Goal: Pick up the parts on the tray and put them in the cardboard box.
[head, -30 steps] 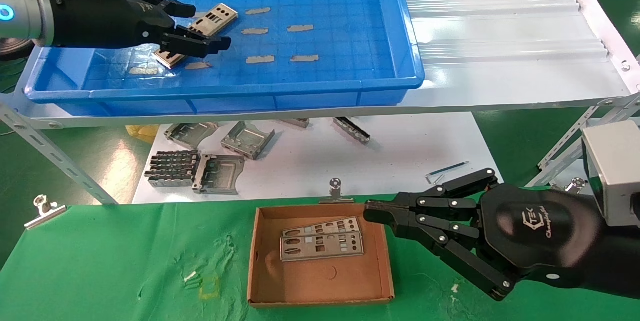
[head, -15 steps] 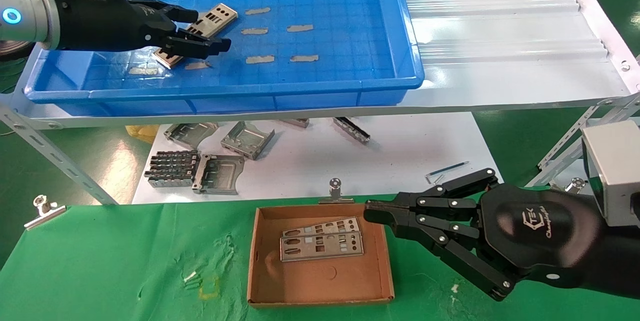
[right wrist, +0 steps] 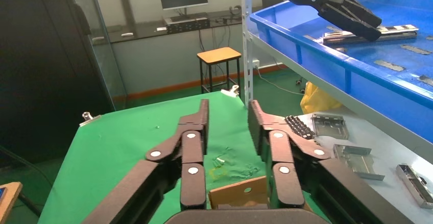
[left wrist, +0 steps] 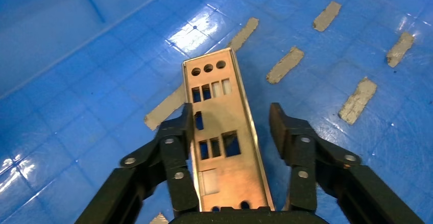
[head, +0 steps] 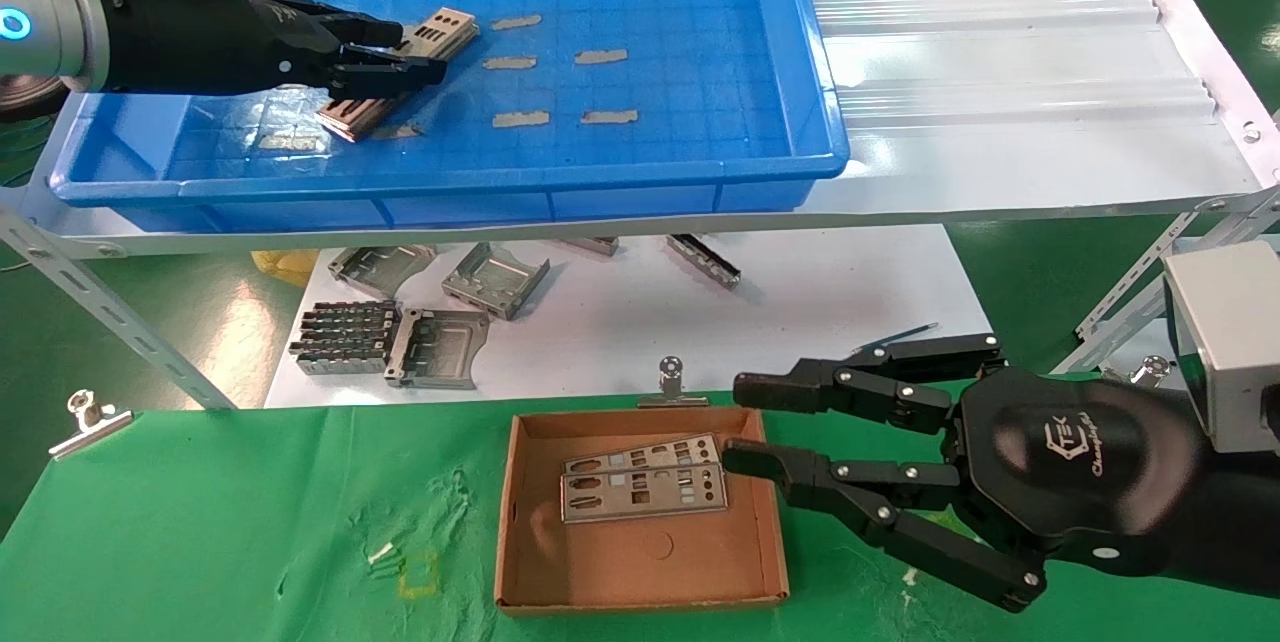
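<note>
Spanning the upper shelf, the blue tray (head: 640, 172) is the biggest item: shallow, raised rim, grid floor with grey tape strips (head: 523, 118). Beside it to the right lies the white corrugated sheet (head: 1000, 52).

The green cloth (head: 230, 532) covers the near table, held by metal clips (head: 672, 380). On it sits the cardboard box (head: 640, 572), brown, low-walled, much smaller than the tray. Inside, toward its far side, two plates (head: 645, 492) lie flat and overlapping (thin silver strips punched with rectangular and round holes).

The right gripper (head: 745, 427) hangs at the box's right edge, fingers spread apart, nothing between them; one fingertip sits above the box's right rim, near the plates' end.

The left gripper (head: 425, 72) is in the tray's left part. Wrist view: its fingers (left wrist: 178, 137) straddle one part (left wrist: 224, 137), a long narrow plate with three round holes at the far end and rectangular cut-outs below. The left finger touches the plate's edge; the right finger stands apart from it, so jaws are not clenched. In the head view the plate looks tilted.

On the white board below the shelf sit folded grey brackets (head: 440, 347).
</note>
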Robot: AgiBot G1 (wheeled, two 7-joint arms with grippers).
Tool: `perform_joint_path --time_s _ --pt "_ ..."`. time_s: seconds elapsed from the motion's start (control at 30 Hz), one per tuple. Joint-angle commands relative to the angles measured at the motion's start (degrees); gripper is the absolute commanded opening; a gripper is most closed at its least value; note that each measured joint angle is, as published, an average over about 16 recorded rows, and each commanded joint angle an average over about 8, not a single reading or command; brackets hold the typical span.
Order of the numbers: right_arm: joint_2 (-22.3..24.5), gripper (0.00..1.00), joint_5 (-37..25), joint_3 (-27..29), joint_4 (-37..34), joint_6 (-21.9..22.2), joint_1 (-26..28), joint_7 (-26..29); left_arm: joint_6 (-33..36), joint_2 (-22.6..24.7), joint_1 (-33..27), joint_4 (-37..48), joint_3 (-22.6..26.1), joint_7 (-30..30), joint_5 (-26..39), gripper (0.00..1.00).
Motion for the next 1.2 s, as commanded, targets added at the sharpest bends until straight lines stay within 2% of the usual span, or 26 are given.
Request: perform_joint_path --time_s 0.03,1.2 --pt "0.0 1.0 0.0 0.0 0.0 0.0 0.0 0.0 -0.1 0.0 -0.1 0.2 0.1 0.1 0.1 0.0" --pt "0.0 1.0 0.0 0.0 0.0 0.0 0.0 0.0 -1.4 -0.6 -1.6 0.8 -0.5 1.9 -0.7 0.0"
